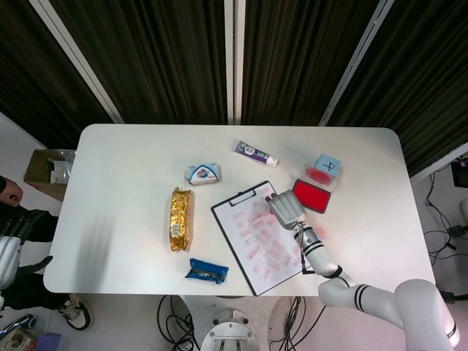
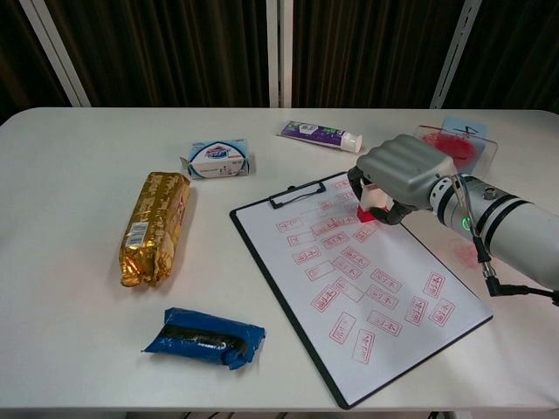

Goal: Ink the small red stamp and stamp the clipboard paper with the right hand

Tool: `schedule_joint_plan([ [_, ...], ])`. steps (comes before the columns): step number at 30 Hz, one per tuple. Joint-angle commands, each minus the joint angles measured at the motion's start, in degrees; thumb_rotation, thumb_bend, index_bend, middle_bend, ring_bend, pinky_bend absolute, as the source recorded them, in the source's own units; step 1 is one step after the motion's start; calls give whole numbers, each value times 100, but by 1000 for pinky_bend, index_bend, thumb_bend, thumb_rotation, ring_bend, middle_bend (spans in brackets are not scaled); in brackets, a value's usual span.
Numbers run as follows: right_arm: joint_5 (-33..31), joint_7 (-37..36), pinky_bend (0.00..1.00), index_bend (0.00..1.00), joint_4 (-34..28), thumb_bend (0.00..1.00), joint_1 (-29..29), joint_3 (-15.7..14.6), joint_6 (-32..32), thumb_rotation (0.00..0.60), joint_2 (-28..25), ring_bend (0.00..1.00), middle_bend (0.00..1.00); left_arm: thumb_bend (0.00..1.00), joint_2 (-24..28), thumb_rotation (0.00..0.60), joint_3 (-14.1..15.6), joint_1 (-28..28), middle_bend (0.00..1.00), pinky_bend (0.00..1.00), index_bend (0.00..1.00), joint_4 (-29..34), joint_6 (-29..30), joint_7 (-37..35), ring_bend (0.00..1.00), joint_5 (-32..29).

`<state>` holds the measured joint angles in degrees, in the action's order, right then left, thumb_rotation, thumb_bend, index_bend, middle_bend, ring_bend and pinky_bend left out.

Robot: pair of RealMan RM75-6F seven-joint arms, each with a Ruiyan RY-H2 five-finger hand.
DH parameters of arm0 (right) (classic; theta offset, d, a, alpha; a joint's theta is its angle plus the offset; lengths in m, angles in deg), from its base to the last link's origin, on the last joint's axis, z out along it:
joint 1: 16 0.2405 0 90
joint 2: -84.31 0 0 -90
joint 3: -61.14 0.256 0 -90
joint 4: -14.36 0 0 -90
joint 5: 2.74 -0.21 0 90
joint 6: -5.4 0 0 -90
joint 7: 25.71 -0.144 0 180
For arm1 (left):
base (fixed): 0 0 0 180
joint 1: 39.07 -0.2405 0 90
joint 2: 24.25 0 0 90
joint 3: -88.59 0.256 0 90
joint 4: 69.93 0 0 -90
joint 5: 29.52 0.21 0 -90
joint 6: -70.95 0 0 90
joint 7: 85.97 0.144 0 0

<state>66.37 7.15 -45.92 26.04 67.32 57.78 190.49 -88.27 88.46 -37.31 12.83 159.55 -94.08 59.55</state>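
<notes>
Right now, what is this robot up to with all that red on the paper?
The right robot hand holds a small red stamp down at the upper right of the paper on the clipboard, which already carries many red marks. The ink pad lies open just beyond it. The other hand is idle, off the left edge of the table.

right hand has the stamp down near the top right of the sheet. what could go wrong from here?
1. The paper already carries many red prints around the small red stamp; a new mark may overlap one.
2. Only the clip at the top holds the sheet, so a sideways drag by the right hand could smear the print or shift the clipboard.
3. The open ink pad lies just beside the hand; lifting away could bump it.
</notes>
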Motion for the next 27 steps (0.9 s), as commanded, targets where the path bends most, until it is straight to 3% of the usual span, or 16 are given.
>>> schedule_joint_plan([
  [1, 23, -42, 1000, 987, 46, 446, -6, -5, -11, 600, 33, 783, 834, 0, -3, 600, 1, -3, 165, 253, 160, -7, 0, -4, 156, -1],
  [27, 144, -193, 1000, 993, 172, 449, -61, 33, -6, 600, 99, 784, 835, 0, -6, 600, -3, -33, 165, 254, 160, -40, 14, -34, 155, -22],
])
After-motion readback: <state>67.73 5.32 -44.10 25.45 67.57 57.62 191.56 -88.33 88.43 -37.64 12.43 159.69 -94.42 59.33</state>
